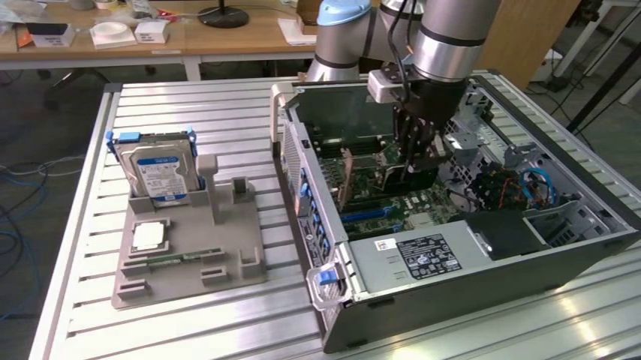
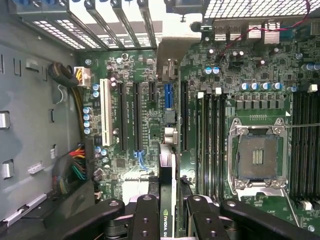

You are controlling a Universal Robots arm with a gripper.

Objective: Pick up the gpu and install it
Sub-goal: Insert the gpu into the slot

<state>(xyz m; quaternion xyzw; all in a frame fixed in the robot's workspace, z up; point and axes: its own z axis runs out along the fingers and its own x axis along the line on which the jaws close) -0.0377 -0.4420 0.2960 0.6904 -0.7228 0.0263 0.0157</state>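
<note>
One gripper [image 2: 168, 222] pinches one gpu [image 2: 167, 175] edge-on inside the computer case [image 1: 470, 259]. Ahead of its fingertips lie one blue expansion slot [image 2: 168, 95] and one white slot [image 2: 105, 111].

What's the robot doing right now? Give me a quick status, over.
Status: fingers shut on the gpu. Card held edge-on inside the computer case, over the motherboard slots. Nothing visible blocking the slots.

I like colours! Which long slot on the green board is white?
The end slot, nearest the wire bundle; beside it stand black slots and a blue slot.
</note>
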